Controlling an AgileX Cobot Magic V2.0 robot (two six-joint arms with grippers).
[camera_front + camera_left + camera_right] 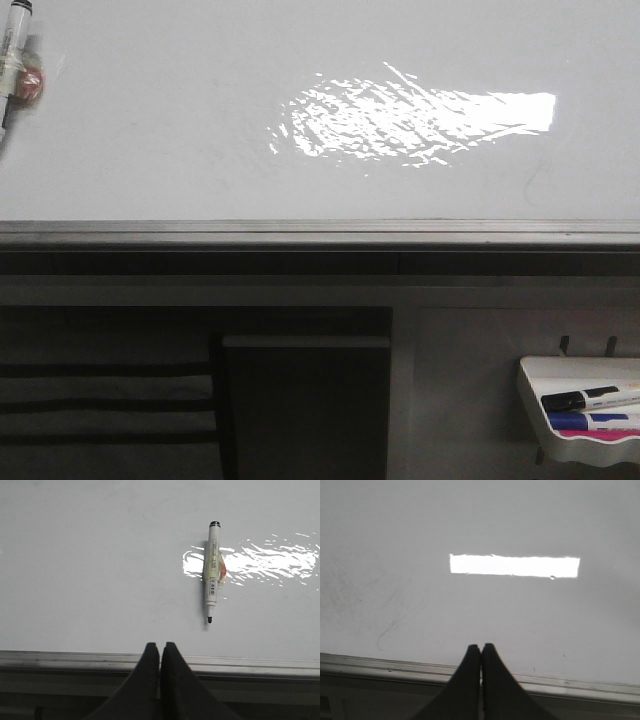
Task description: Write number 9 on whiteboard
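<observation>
A: 2 grippers, left (160,650) and right (480,652), jaws pressed together, empty, each over the frame edge.

B: And the whiteboard (180,130)?

A: Bare of any 9. An uncapped marker (212,570) lies on it beyond the left gripper.

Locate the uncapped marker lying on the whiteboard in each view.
Front view: the marker lies at the far left edge, partly cut off.
Left wrist view: right of centre, beyond the shut left gripper, tip toward the frame.
Right wrist view: not in it.
Shared landmark: the whiteboard and its glare patch.
</observation>
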